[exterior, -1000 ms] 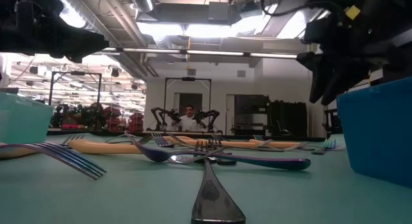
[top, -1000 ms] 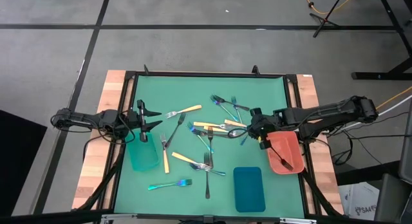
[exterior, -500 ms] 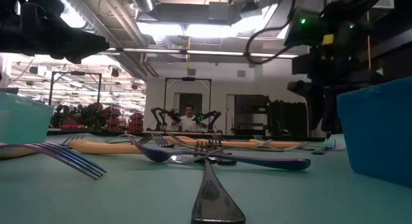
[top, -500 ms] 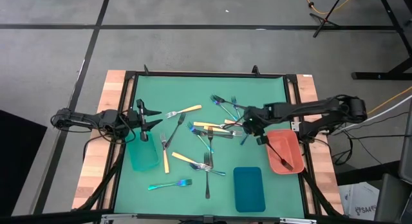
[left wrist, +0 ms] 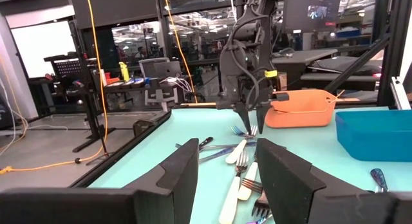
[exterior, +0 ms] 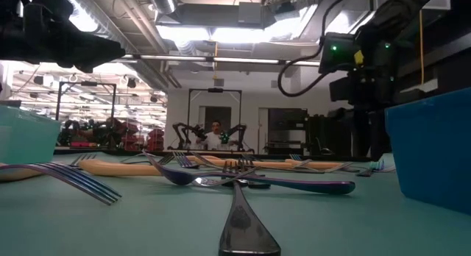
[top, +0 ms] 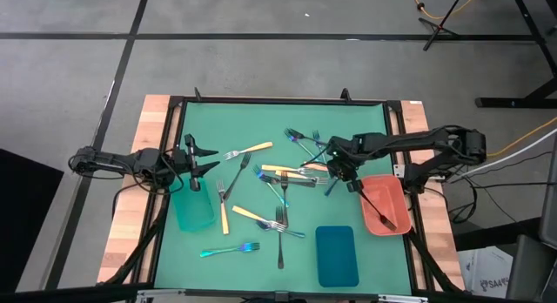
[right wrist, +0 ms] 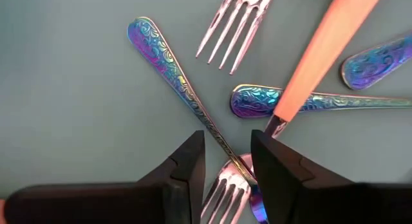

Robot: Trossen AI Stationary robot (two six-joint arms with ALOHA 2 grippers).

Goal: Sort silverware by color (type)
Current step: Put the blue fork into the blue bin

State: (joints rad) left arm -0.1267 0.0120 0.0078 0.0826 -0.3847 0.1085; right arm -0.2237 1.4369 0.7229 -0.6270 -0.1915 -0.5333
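Hovering over the cluster of silverware (top: 300, 168) toward the table's right side, the right gripper (top: 341, 170) is at the start of a fresh pick: its jaws stand partly open and hold nothing, straddling the embossed handle of an iridescent fork (right wrist: 177, 79) that lies flat on the green table (top: 261, 120). One dark utensil (top: 389, 218) already rests in the salmon tray (top: 372, 191) by the right edge; the teal tray (top: 193, 216) and blue tray (top: 336, 268) look unfilled. The next move probably calls for a straight descent and a close on that slim handle, clear of the orange handle (right wrist: 325, 47) crossing nearby. The left gripper (top: 193, 159) waits near the left edge, jaws open.
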